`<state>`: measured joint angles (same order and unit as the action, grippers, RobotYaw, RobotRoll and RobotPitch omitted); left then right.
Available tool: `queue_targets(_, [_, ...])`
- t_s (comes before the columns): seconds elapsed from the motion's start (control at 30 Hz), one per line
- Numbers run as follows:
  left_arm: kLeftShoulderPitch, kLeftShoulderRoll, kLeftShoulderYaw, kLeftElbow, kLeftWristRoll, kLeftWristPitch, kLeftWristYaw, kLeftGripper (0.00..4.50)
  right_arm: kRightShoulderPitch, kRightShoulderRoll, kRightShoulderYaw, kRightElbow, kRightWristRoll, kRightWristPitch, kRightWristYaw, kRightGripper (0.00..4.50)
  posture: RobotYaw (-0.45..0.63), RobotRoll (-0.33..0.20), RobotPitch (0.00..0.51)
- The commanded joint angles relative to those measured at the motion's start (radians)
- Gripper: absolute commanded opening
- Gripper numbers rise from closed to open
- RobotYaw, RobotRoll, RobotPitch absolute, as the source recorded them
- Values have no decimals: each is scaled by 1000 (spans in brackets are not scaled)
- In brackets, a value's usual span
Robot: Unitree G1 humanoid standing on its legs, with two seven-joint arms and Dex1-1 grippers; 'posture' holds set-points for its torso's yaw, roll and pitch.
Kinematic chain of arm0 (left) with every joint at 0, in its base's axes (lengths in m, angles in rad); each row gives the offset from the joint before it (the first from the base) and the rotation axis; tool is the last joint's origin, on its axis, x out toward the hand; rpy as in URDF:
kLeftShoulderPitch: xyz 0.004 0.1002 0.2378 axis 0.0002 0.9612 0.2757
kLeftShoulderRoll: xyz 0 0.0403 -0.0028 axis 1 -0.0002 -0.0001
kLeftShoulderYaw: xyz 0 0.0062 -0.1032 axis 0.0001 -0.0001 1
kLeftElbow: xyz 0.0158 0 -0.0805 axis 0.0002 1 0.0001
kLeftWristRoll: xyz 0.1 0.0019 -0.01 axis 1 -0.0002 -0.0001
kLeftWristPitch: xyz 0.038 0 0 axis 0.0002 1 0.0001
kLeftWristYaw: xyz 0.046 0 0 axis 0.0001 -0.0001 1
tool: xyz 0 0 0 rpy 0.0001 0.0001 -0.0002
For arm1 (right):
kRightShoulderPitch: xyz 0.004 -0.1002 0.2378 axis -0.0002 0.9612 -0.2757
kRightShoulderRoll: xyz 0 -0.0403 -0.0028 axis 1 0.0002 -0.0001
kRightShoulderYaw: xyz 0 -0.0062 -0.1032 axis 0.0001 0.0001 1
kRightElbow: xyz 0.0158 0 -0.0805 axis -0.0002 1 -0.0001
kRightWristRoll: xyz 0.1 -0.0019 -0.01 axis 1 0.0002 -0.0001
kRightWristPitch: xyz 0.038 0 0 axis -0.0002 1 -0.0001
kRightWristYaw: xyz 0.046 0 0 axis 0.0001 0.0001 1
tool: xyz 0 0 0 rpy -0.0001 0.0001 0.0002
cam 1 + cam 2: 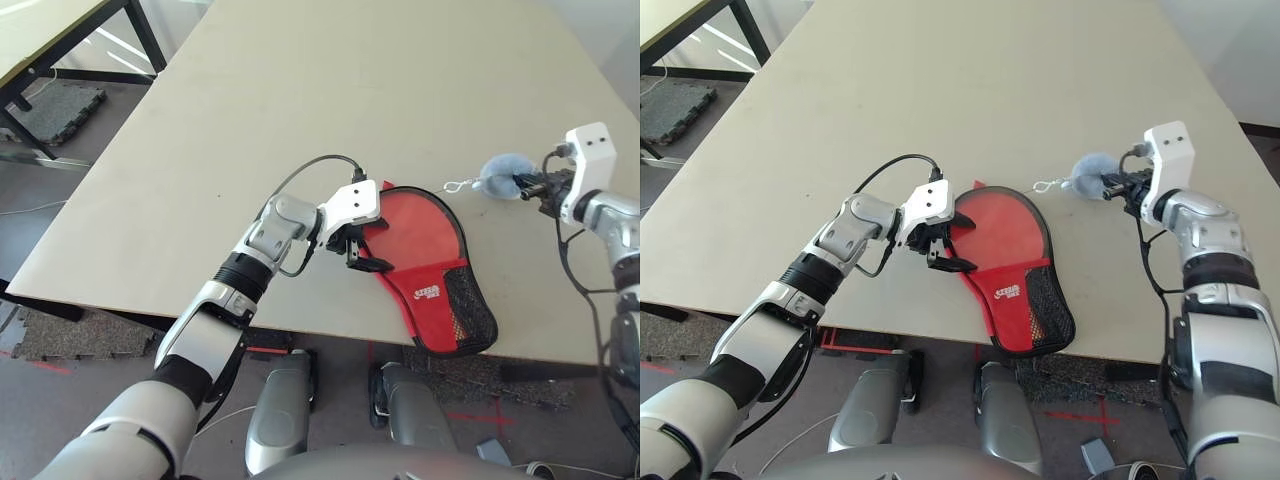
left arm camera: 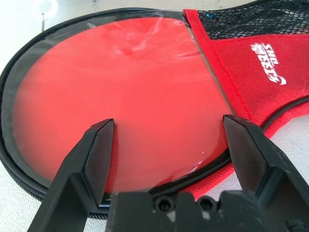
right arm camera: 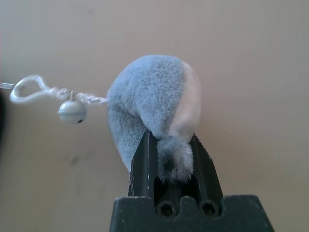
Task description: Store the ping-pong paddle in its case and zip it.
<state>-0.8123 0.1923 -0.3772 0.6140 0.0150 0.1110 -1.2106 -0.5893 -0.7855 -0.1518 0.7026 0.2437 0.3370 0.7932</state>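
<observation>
We are hovering our wide-open left gripper [image 2: 166, 145] at the case's [image 1: 430, 265] round end, empty. Our right gripper [image 3: 169, 159], well off to the right, is pinching a fluffy grey charm [image 3: 152, 104]

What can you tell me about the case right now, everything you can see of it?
The case lies flat near the table's front edge. It is paddle-shaped fabric with black zip edging, a round red area under a glossy clear cover, a red panel with a white logo and a black mesh pocket at the narrow end. The left gripper, jaws open, hovers at its round end; contact is unclear. The paddle itself I cannot make out.
</observation>
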Motion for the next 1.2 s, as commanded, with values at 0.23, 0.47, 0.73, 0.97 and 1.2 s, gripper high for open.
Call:
queue_targets(0.23, [-15, -46, -46, 116, 44, -35, -6, 4500, 349, -126, -71, -430, 136, 330, 135, 22, -3, 0, 203])
queue_targets(0.47, [-27, -70, -49, 149, 48, -56, -10, 4500, 532, -194, -132, -619, 233, 467, 189, 22, -23, 0, 207])
queue_targets(0.73, [-30, -80, -48, 158, 52, -59, -3, 4500, 669, -249, -144, -744, 340, 547, 303, 22, -20, 0, 210])
queue_targets(0.97, [-17, -86, -50, 139, 51, -48, 2, 4500, 738, -290, -142, -817, 425, 602, 401, 22, -11, 0, 210])
queue_targets(1.2, [-9, -86, -48, 130, 50, -41, 8, 4500, 836, -339, -117, -875, 428, 569, 498, 22, -4, 0, 208])
